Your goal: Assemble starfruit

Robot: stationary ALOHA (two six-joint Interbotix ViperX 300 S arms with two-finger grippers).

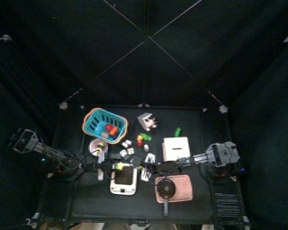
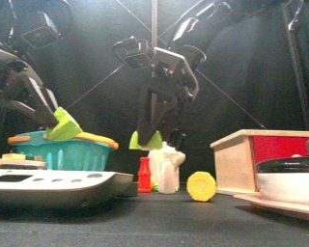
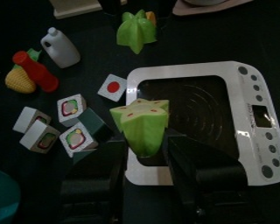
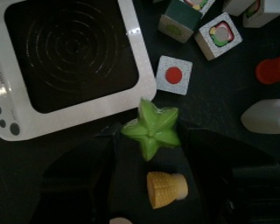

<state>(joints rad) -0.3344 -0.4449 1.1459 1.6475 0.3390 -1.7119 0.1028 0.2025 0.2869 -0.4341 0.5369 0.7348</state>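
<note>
The starfruit is in two separate lime-green pieces, both lifted off the table. My left gripper (image 3: 150,149) is shut on one star-shaped piece (image 3: 143,126), which hangs over the white cooktop (image 3: 230,105); in the front view this piece (image 2: 65,125) is above the teal basket. My right gripper (image 4: 154,147) is shut on the other piece (image 4: 154,128), which the front view shows as a green piece (image 2: 151,141) hanging mid-table. The two pieces are apart.
A teal basket (image 2: 57,154) with fruit stands at the left. The white cooktop (image 2: 54,183) lies in front. A white bottle (image 2: 169,169), a red bottle (image 2: 146,175) and a yellow slice (image 2: 201,185) stand mid-table. A wooden box (image 2: 266,152) and a pan (image 2: 293,181) are right. Small picture blocks (image 3: 74,122) lie near the cooktop.
</note>
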